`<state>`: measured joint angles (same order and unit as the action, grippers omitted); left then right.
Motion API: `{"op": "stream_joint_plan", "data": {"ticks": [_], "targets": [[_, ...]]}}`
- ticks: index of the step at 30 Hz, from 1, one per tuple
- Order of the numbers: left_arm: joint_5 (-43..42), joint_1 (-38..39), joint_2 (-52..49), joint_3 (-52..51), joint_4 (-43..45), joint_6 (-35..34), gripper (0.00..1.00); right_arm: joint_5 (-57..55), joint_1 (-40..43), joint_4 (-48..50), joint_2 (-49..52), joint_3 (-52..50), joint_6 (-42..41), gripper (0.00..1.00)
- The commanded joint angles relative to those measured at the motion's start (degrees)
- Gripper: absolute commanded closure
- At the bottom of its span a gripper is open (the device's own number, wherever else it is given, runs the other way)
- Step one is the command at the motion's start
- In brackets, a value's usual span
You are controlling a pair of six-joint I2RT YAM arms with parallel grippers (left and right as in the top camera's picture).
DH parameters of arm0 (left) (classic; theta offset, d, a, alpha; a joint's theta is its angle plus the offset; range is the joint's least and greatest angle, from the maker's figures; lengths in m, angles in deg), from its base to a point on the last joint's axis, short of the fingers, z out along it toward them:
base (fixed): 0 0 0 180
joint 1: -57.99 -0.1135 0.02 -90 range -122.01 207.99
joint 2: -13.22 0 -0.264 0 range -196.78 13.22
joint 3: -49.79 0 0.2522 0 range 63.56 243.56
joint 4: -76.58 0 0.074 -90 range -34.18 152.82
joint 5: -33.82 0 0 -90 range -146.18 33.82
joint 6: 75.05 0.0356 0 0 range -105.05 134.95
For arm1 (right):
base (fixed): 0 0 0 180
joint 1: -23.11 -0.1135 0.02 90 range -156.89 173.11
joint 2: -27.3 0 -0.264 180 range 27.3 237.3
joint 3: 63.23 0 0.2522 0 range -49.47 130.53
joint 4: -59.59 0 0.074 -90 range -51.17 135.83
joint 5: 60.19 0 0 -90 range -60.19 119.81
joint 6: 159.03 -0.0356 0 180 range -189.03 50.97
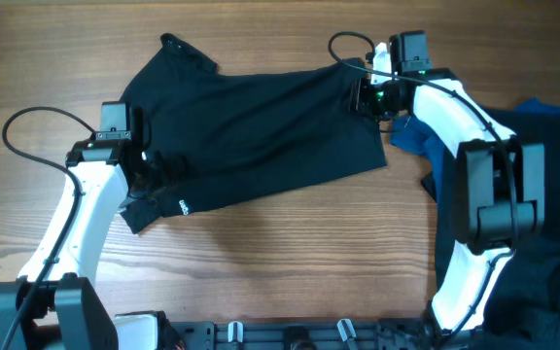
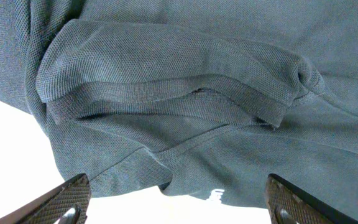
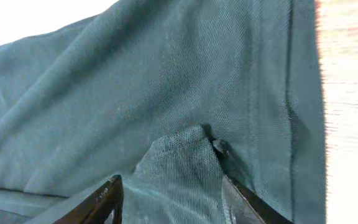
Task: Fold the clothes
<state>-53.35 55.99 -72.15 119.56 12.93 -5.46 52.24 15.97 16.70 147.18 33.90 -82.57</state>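
The table (image 1: 280,272) carries the shirt (image 1: 261,136) across its middle. It lies flat as a long slanted band, with one sleeve sticking out at the upper left. A pile (image 1: 552,165) of other clothes, blue and dark, sits at the table's right edge, just short of the shirt's right end.

The left gripper (image 1: 149,167) rests at the shirt's lower left end, just above the white print (image 1: 182,206). In the left wrist view its fingers (image 2: 67,199) stand wide apart with nothing between them. A doubled-over sleeve (image 2: 179,93) lies flat just ahead.

The right gripper (image 1: 372,97) sits on the shirt's upper right edge. Its fingers (image 3: 107,199) are part-way apart, and a tuft (image 3: 185,155) of cloth stands up between them. Whether they pinch the tuft or merely straddle it cannot be told.

Judging by this, a lengthwise fold looks laid down, and the left gripper waits open while the right one appears about to grip the cloth. The next move likely calls for the right gripper to close on the cloth while the left stays in place. The left would then need a grip on the other end, so that the band can be folded across its length.
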Motion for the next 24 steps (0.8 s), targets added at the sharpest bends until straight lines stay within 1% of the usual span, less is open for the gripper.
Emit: {"op": "stream_joint_plan", "data": {"ticks": [1, 6, 9, 10, 11, 12, 16, 17, 20, 22, 24], "targets": [[-0.9, -0.4, 0.0, 1.1, 0.1, 0.7, 0.10, -0.2, -1.6, 0.6, 3.4, 0.3, 1.6, 0.50], [-0.9, -0.4, 0.0, 1.1, 0.2, 0.7, 0.10, -0.2, -1.6, 3.8, 3.4, 0.3, 2.0, 0.50], [-0.9, -0.4, 0.0, 1.1, 0.2, 0.7, 0.10, -0.2, -1.4, 5.2, 3.3, 0.3, 1.9, 0.58], [-0.9, -0.4, 0.0, 1.1, 0.2, 0.7, 0.10, -0.3, -1.3, 5.4, 3.3, 0.3, 1.6, 0.58], [-0.9, -0.4, 0.0, 1.1, 0.2, 0.7, 0.10, -0.8, -1.2, 5.6, 3.3, 0.3, 1.3, 0.49], [-0.9, -0.4, 0.0, 1.1, 0.2, 0.7, 0.10, -1.8, -1.2, 5.6, 3.3, 0.3, 1.3, 0.44], [-0.9, -0.4, 0.0, 1.1, 0.6, 0.7, 0.10, -2.6, -1.5, 6.0, 3.4, 0.3, -0.8, 0.45], [-0.9, -0.4, 0.0, 1.1, 0.7, 0.7, 0.10, -2.7, -1.8, 6.3, 3.4, 0.3, -0.8, 0.45], [-0.9, -0.4, 0.0, 1.1, 0.9, 0.7, 0.10, -5.0, -2.7, 5.4, 3.5, 0.3, -0.8, 0.59], [-0.9, -0.4, 0.0, 1.1, 0.9, 0.7, 0.10, -7.5, -3.5, 4.6, 3.6, 0.2, -0.4, 0.60], [-0.9, -0.4, 0.0, 1.1, 0.9, 0.7, 0.10, -9.2, -4.0, 4.7, 3.6, 0.2, 0.0, 0.57]]}}
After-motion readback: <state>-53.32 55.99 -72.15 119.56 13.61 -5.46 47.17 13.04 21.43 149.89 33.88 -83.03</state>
